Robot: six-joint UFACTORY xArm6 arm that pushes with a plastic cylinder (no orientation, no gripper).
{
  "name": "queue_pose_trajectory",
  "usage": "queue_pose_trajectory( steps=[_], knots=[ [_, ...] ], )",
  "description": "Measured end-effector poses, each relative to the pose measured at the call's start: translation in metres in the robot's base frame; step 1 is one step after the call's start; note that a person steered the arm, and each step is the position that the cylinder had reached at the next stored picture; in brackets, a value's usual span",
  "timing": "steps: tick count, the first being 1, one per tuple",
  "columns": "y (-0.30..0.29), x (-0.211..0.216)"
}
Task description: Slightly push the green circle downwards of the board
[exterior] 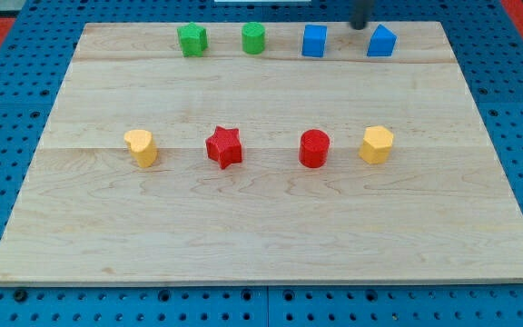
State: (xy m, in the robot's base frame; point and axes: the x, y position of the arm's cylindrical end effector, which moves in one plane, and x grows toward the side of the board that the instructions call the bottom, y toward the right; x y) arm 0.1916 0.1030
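Note:
The green circle (254,38) stands near the board's top edge, left of centre. A green star-like block (192,40) sits to its left. My tip (359,24) shows at the view's top, between the blue cube (313,41) and the blue pentagon-like block (381,42), well to the right of the green circle and apart from it. Only the rod's lower end is in view.
A middle row holds a yellow heart-like block (141,147), a red star (224,146), a red circle (314,148) and a yellow hexagon (377,144). The wooden board (261,245) lies on a blue pegboard.

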Motion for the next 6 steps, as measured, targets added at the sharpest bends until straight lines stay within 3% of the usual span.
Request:
queue_pose_trajectory(
  steps=[1, 3, 6],
  knots=[
    [-0.084, 0.001],
    [-0.133, 0.027],
    [-0.114, 0.047]
  ],
)
